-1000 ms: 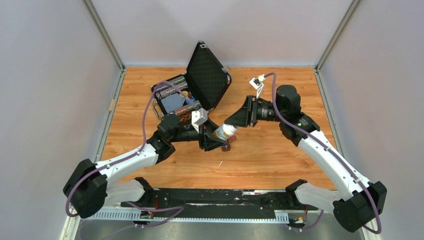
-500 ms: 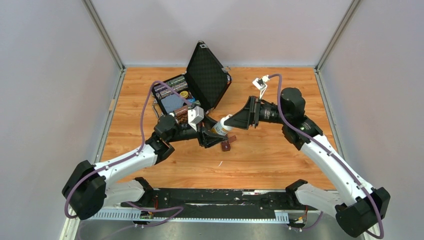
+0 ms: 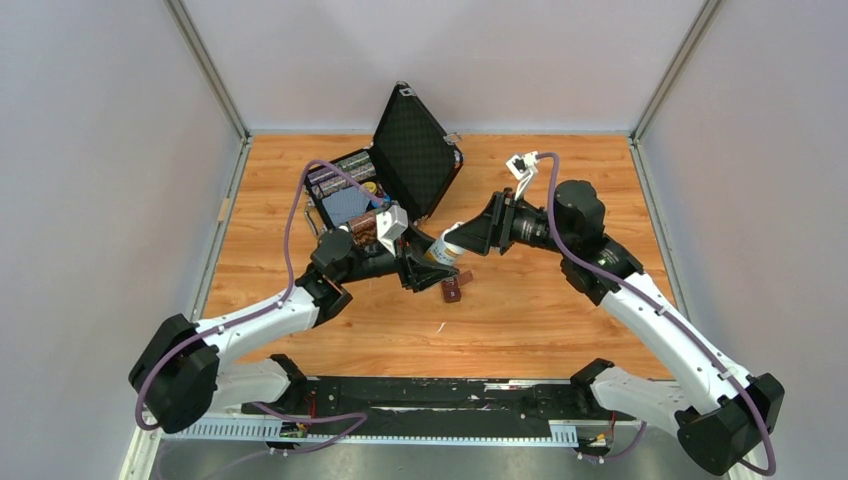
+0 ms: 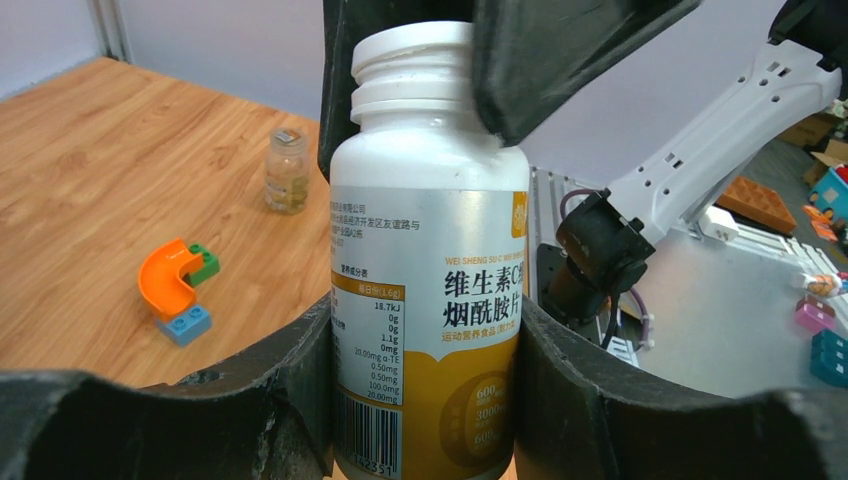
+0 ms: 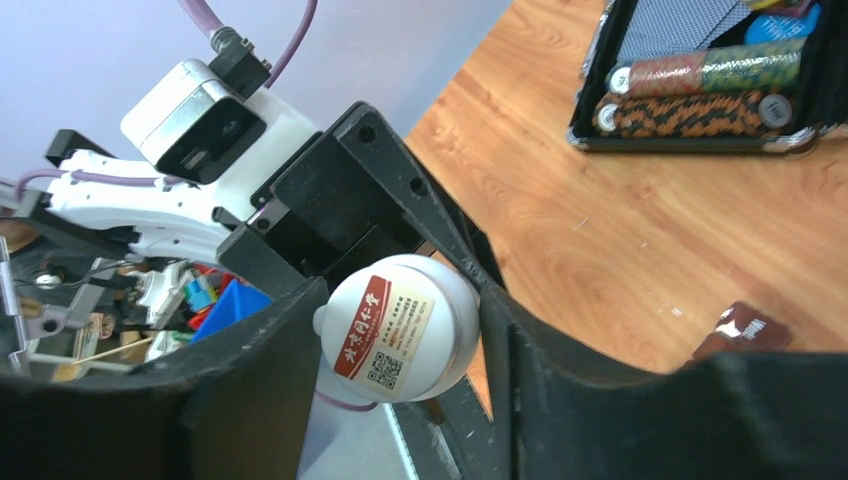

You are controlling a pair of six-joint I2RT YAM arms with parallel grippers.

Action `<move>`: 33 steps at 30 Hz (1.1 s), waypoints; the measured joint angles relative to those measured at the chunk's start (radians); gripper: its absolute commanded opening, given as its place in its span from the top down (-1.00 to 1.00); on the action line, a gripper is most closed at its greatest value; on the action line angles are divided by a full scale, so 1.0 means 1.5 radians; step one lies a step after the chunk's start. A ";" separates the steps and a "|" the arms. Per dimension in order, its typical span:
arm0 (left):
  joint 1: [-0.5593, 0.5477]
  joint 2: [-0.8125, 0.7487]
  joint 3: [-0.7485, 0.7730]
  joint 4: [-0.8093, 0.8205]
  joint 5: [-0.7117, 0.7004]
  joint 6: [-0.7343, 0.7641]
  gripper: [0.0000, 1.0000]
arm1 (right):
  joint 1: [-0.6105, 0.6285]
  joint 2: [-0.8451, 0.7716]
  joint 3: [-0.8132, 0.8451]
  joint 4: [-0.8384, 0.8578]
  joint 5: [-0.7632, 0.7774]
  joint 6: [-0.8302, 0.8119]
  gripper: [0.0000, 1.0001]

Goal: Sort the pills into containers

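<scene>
A white pill bottle with a gold label hangs tilted above the table, and my left gripper is shut on its body. Its white cap sits between the fingers of my right gripper, which lie close against both sides of it. From above, the two grippers meet at the bottle in mid-table. The containers, a small dark brown strip, lie on the wood just below the bottle and also show at the lower right in the right wrist view. No pills show.
An open black case stands at the back left of centre, its tray full of small items. The left wrist view shows a small glass jar and an orange and blue brick piece on a wooden top beyond.
My right gripper is a little more open than before and is closing on the cap. My left gripper has shifted the bottle slightly back and up.
</scene>
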 measured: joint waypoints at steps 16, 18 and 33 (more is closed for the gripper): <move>0.014 0.026 -0.009 0.094 -0.037 -0.066 1.00 | -0.016 0.051 0.009 0.088 -0.012 0.088 0.50; 0.015 0.028 -0.011 0.107 -0.040 -0.070 1.00 | -0.017 0.055 0.013 0.094 -0.018 0.093 0.53; 0.016 0.032 -0.015 0.170 -0.040 -0.055 1.00 | -0.023 0.070 0.036 0.121 -0.052 0.143 -0.17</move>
